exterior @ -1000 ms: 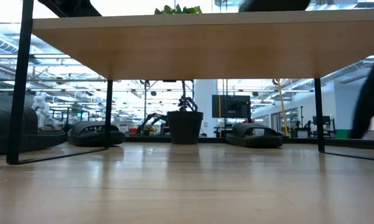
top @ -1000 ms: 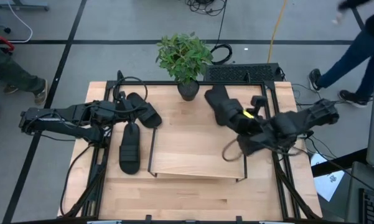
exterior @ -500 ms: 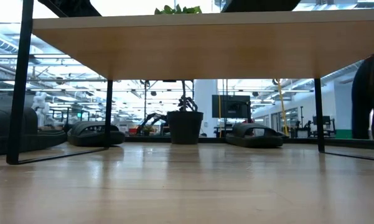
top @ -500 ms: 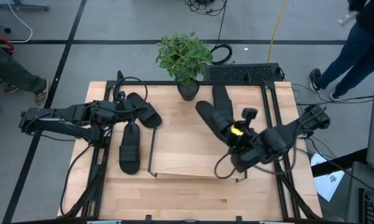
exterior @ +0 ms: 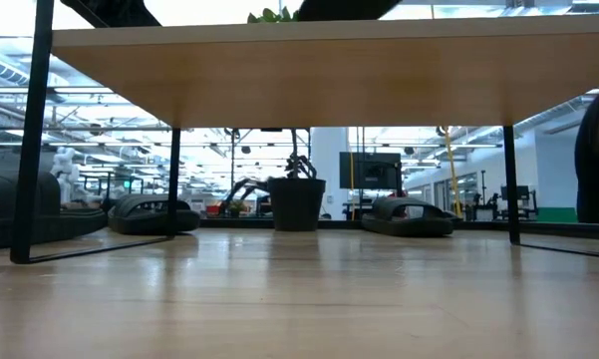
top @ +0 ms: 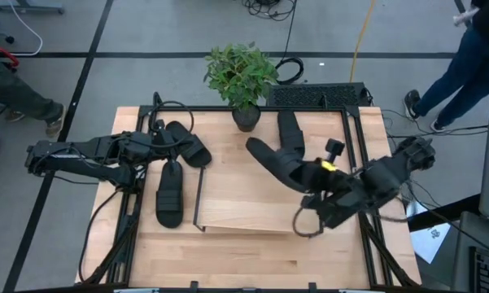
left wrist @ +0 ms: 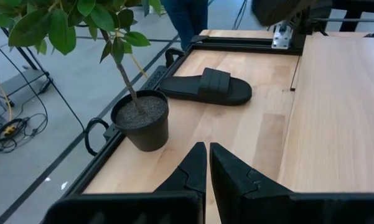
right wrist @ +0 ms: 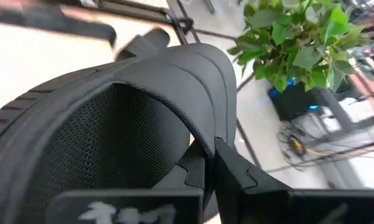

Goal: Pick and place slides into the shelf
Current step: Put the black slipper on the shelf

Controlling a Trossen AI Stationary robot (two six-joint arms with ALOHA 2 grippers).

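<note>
While the right arm holds one slide above the shelf, the scene is as follows.

Held slide: the slide [top: 278, 165] is matte black, with a wide ribbed strap band and a long oval sole; the right wrist view shows a mesh-like lining under the band [right wrist: 130, 118]. It hangs tilted over the shelf board, heel toward the plant.
Right gripper: the right gripper [top: 316, 177] pinches the strap band of this slide, fingers pressed together on it, above the right part of the shelf.
Shelf: the shelf [top: 244, 207] is a light wood board on thin black wire end frames, in the middle of the table [top: 228, 260]. In the low view its board [exterior: 309, 75] spans the top and the black legs stand at both sides.
Other slides: one slide [top: 290, 130] lies flat near the back right, just beside the held one. Two slides lie to the left of the shelf: one [top: 169, 194] along its left frame, one [top: 187, 143] diagonal behind it.
Left gripper: the left gripper [top: 152, 145] rests at the left side near these two slides, fingers [left wrist: 193, 168] pressed together on nothing.
Plant: a potted plant [top: 242, 81] stands at the back edge, close to the held slide's heel.
Person: legs of a person [top: 464, 65] show on the floor beyond the right corner.
</note>
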